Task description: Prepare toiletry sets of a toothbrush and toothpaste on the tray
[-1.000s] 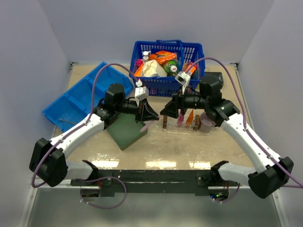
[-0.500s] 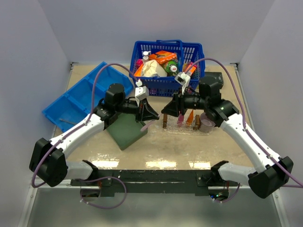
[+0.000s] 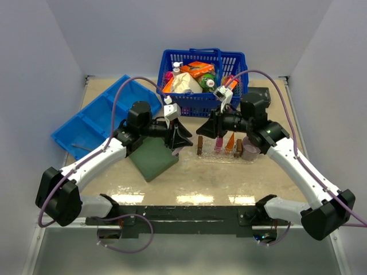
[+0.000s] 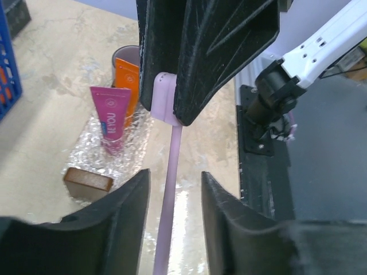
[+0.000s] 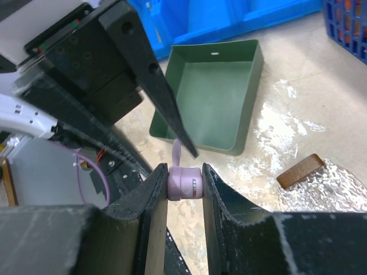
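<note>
— Where is your toothbrush right now?

— Off the desk, in the air between your two arms. Your right pincer is pinching the thick lilac end of the toothbrush, with both fingers pressed on it.

— And your left pincer?

— Your left pincer is spread. The thin handle runs between its fingers with a gap on each side, touching neither in the left wrist view.

— What about the tray?

— The tray lies on the desk on your right side, with one brown wooden handle showing at each end. The toothpaste is on it. The pink tube and the orange tube stand side by side, narrow ends down, and the orange one is nearer the purple mug. The dark green tray sits below your left pincer.
</note>
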`<state>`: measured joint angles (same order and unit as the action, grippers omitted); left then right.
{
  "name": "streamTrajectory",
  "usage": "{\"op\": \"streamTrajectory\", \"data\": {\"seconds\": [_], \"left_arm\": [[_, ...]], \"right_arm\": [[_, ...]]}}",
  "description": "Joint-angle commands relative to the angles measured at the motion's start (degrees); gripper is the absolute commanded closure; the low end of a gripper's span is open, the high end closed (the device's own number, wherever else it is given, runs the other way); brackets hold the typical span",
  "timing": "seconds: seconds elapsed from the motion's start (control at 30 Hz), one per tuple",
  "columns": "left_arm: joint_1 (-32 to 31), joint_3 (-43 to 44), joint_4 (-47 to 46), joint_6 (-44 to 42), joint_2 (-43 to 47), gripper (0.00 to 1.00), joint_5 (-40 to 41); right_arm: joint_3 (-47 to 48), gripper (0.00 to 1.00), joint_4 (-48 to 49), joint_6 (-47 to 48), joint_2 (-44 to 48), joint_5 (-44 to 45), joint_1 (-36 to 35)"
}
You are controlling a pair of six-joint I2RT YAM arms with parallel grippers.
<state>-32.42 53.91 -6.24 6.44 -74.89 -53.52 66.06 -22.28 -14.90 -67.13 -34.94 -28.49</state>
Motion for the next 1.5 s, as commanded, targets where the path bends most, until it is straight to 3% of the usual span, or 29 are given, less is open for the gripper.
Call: {"op": "streamTrajectory", "data": {"seconds": [0.0,0.1,0.27,0.43,0.8,1.47], "left_arm": [[0.17,2.25,-0.88,-0.55,1.50,0.36,3.24],[0.87,2.16,-0.88,-0.20,2.38,0.18,5.78],[4.37,0.32,-3.68,1.64,6.06,0.09,12.54],[8.16,-2.67,-8.34,4.63,10.20,0.08,16.86],[9.22,-3.20,-8.79,4.73,11.09,0.07,17.75],[9.22,-3.20,-9.05,5.16,9.85,0.07,17.22]], "right_arm": [[-0.50,0.88,1.89,-2.33,0.86,3.65,-0.07],[-0.32,0.87,1.28,-3.03,1.13,6.72,-0.16],[2.05,0.87,-2.93,-1.81,2.18,12.42,0.10],[4.07,0.89,-8.21,-0.40,2.80,18.85,1.94],[6.27,0.89,-13.93,2.50,3.15,18.33,10.12],[5.22,0.88,-14.99,4.61,3.15,22.72,10.56]]}}
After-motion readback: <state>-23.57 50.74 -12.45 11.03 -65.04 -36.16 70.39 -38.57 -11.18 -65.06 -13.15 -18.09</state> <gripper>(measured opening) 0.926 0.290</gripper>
